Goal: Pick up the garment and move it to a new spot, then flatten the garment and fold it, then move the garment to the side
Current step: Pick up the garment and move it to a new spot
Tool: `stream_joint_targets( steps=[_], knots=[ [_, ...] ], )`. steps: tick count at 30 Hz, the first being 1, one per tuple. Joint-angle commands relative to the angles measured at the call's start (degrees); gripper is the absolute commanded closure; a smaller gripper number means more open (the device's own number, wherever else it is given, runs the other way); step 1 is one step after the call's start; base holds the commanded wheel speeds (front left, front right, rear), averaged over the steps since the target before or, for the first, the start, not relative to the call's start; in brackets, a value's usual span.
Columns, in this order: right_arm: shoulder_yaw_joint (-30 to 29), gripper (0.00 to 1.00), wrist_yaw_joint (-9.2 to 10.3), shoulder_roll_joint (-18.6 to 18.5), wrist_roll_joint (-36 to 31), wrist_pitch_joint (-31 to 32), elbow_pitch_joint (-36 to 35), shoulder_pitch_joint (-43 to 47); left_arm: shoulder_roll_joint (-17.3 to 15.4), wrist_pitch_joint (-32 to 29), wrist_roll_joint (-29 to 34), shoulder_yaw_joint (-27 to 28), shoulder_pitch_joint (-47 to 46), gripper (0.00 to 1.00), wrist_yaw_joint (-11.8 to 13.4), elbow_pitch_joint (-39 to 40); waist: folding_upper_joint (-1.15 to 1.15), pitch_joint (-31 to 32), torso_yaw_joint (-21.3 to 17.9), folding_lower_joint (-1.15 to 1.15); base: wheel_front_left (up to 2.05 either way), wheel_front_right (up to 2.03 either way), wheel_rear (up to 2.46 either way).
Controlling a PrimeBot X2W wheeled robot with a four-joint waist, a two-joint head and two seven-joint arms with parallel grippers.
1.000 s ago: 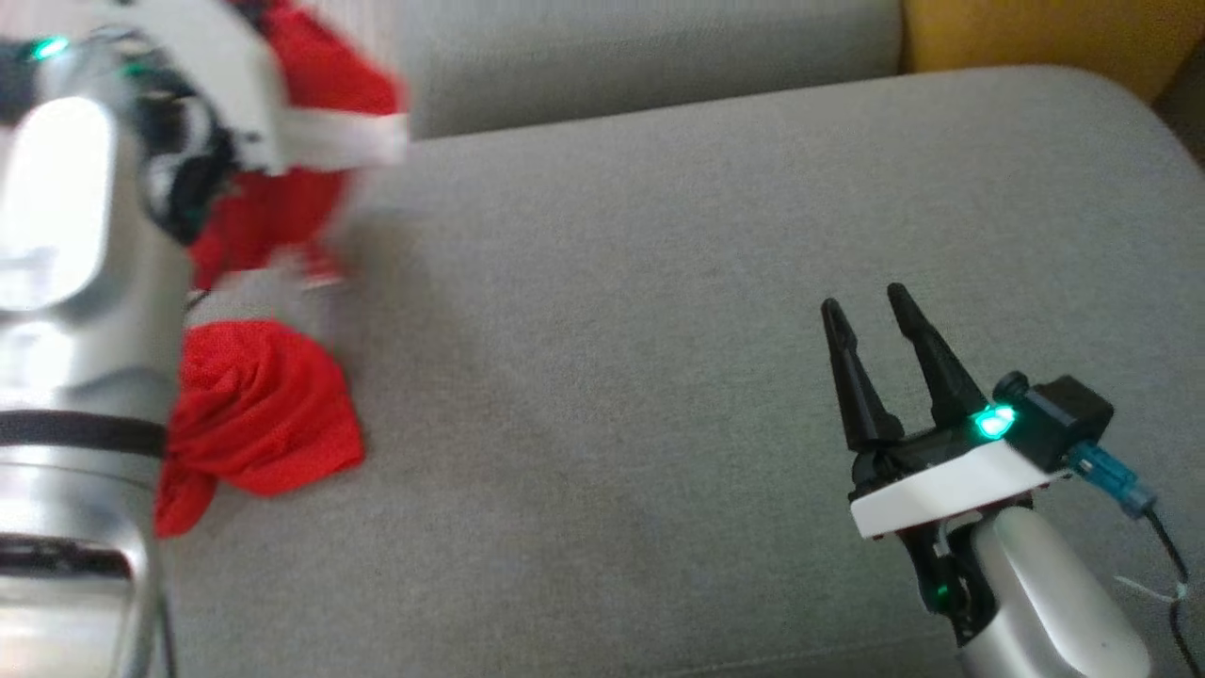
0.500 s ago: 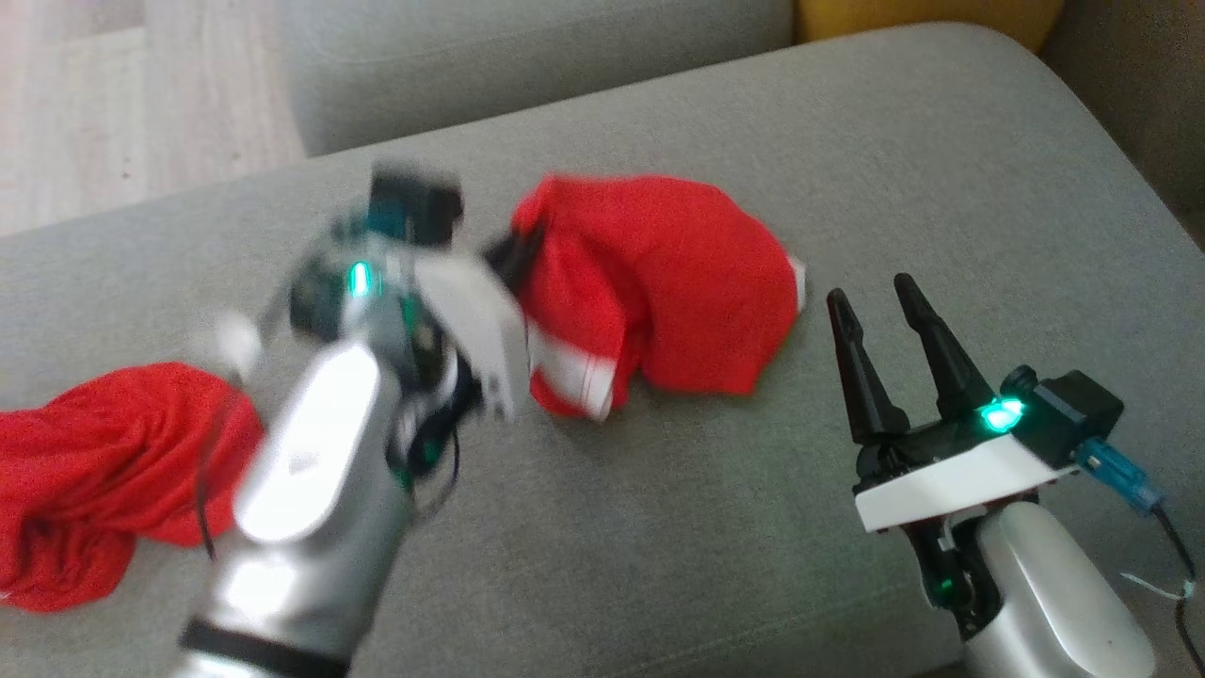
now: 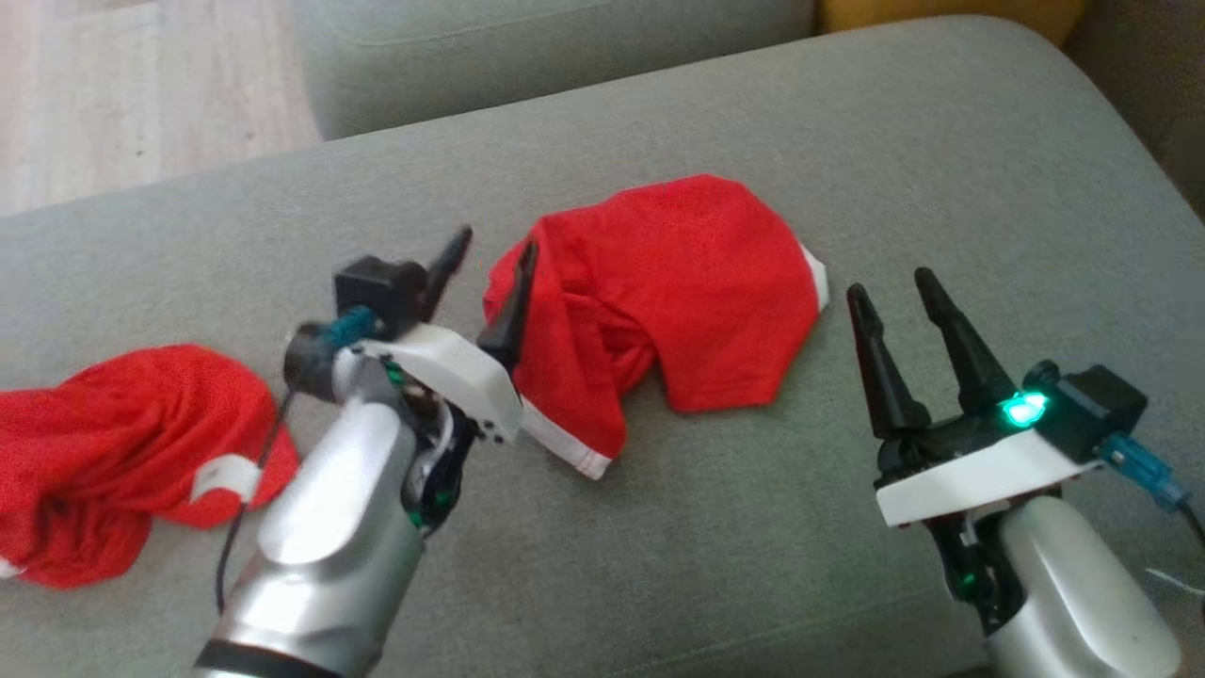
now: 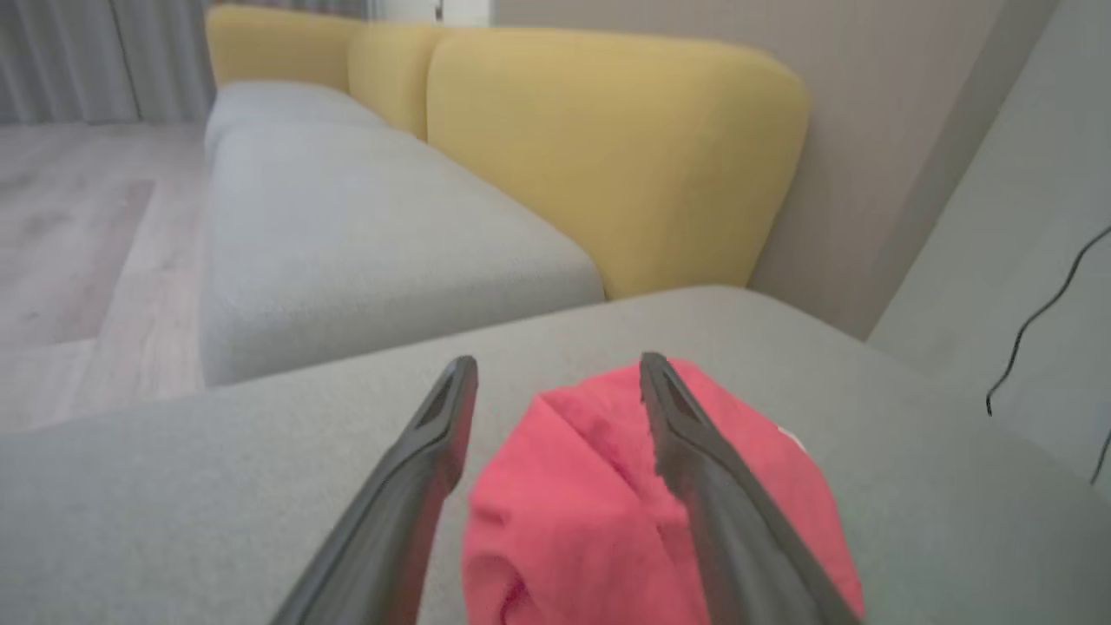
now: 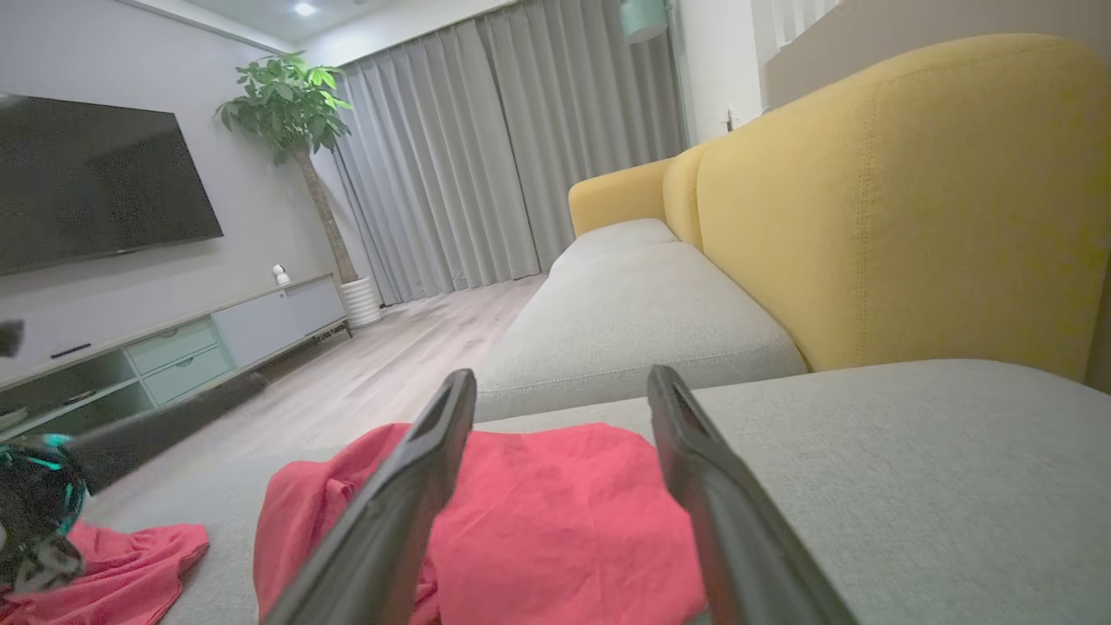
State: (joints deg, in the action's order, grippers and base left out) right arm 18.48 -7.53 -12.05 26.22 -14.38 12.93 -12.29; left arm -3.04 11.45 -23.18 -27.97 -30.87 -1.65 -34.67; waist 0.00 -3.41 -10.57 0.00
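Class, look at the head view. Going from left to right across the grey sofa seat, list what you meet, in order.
bunched red garment → left gripper → middle red garment → right gripper

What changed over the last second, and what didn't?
The left gripper carried the red garment to the middle of the cushion, then opened its fingers and let it go. The right gripper stayed open and idle; the other red garment stayed at the left.
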Motion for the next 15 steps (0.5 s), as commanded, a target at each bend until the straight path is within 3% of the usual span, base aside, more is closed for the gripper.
stream_joint_targets(
  steps=[1,8,11,12,15],
  knots=[
    [0.3,0.0,0.04,-1.3,-0.1,-0.6,-2.4,-2.0,-1.7,1.0,0.3,3.1,-3.0,0.0,0.9,3.6,0.0,0.5,1.2,0.0,0.0,0.0,0.0],
    [-1.9,0.0,0.04,-2.0,-0.1,-0.6,-4.0,-0.5,-6.5,2.1,-1.3,9.2,5.4,0.0,6.9,15.5,0.0,1.5,3.6,0.0,0.0,0.0,0.0],
    [-2.6,0.0,0.04,-1.7,0.5,-0.6,-4.0,0.7,-7.1,2.8,-1.1,10.6,9.5,0.0,8.6,19.3,0.0,1.7,4.1,0.0,0.0,0.0,0.0],
    [-3.0,0.0,0.04,-1.5,1.1,-0.6,-3.8,1.9,-7.5,3.2,-0.3,11.9,13.7,0.0,10.4,22.8,0.0,1.8,4.4,0.0,0.0,0.0,0.0],
    [-3.5,0.0,0.04,-1.4,1.7,-0.6,-3.5,2.9,-7.2,3.4,0.4,12.6,17.6,0.0,11.1,26.2,0.0,1.7,4.7,0.0,0.0,0.0,0.0]
  ],
)
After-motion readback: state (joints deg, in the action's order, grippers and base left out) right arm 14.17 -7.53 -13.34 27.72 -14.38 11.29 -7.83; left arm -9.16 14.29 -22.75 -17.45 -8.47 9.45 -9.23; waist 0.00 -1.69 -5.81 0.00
